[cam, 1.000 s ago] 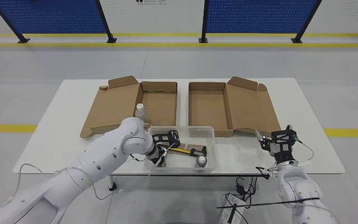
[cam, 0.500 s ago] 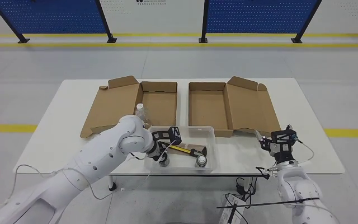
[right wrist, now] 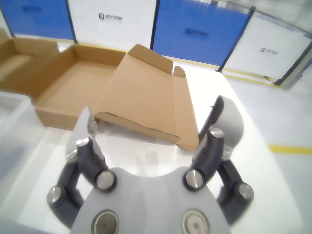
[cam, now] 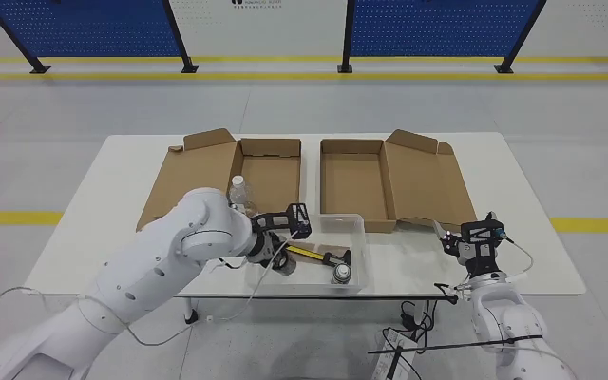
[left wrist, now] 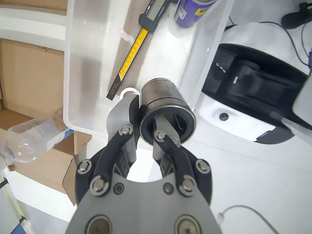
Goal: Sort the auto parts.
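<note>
A: Okay, bin contents?
B: Clear bin holds a caliper and spray can. Left gripper clamps a metal cylinder above the bin's edge, one finger inside its bore.
A: Boxes?
B: Bottle rests on the left box. Right gripper fingers apart, near right box.

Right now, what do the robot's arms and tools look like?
The left arm and right arm have smooth white rounded shells. The left tool and right tool each have a grey base plate, black linkage bars on silver pins, and pale grey fingers lined in black. A thin white cable hangs by the left tool.
</note>
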`<action>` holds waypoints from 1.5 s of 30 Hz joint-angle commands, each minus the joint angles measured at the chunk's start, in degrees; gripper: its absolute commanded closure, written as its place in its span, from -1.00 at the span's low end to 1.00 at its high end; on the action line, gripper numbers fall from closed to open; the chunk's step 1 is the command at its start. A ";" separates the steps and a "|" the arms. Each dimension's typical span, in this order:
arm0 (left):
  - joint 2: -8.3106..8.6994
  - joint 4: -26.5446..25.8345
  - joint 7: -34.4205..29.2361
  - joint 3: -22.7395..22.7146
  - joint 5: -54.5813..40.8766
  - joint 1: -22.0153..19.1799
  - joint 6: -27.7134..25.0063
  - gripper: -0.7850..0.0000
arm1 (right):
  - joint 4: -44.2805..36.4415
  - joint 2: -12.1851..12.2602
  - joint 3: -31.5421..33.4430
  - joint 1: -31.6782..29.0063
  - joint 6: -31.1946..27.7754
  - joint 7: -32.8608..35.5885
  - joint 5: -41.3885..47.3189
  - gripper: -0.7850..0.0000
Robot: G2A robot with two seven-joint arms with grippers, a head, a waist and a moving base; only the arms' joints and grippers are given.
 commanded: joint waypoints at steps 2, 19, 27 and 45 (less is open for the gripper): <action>0.49 -2.57 -0.40 -0.42 -2.58 0.34 0.33 1.00 | 0.00 0.00 0.00 0.00 0.00 0.00 0.00 -1.00; 3.53 -9.60 2.37 -1.08 -21.49 -3.22 -2.44 1.00 | 0.00 0.00 0.00 0.00 0.00 0.00 0.00 -1.00; 4.54 -9.15 2.96 -0.36 -22.22 -3.83 -3.04 1.00 | 0.00 0.00 0.00 0.00 0.00 0.00 0.00 -1.00; 5.72 -7.98 5.61 -0.66 -22.64 -5.08 -4.06 1.00 | 0.00 0.00 0.00 0.00 0.00 0.00 0.00 -1.00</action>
